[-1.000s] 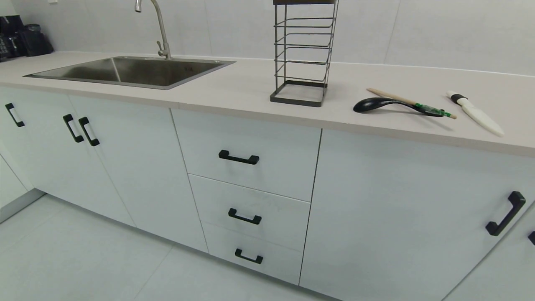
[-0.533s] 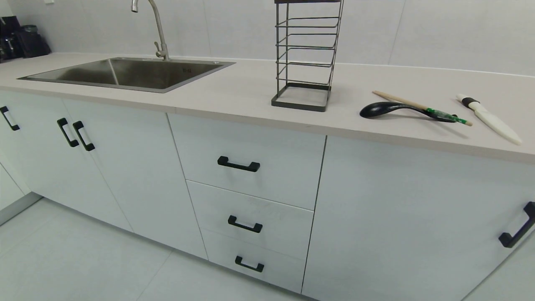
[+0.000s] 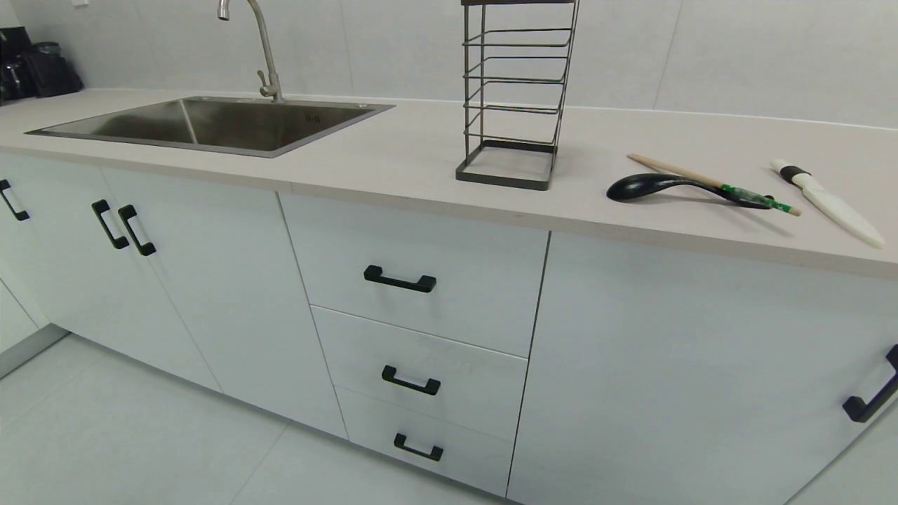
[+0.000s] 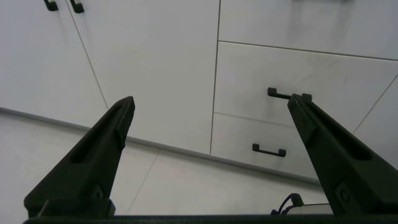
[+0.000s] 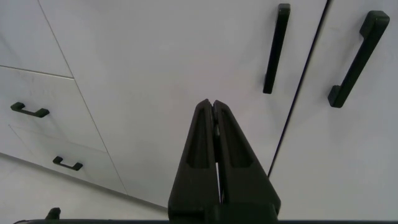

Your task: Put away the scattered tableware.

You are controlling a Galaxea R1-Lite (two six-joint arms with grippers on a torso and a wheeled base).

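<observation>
On the beige counter (image 3: 421, 161), toward its right end, lie a black spoon (image 3: 659, 186), a wooden chopstick with a green band (image 3: 712, 184) across the spoon's handle, and a white sheathed knife with a black collar (image 3: 828, 203). A tall black wire rack (image 3: 515, 91) stands near the middle. My left gripper (image 4: 211, 102) is open, low in front of the white drawers (image 4: 298, 81). My right gripper (image 5: 213, 109) is shut with nothing in it, facing a white cabinet door (image 5: 174, 81).
A steel sink (image 3: 217, 123) with a curved tap (image 3: 256, 42) is set into the counter's left part. Below are white cabinet doors and three drawers with black handles (image 3: 400, 280). Dark appliances (image 3: 35, 66) stand at the far left. Pale floor tiles (image 3: 126, 435) lie in front.
The head camera has shifted, so the whole scene slid slightly left and down at the left side. The tableware and rack have not moved on the counter.
</observation>
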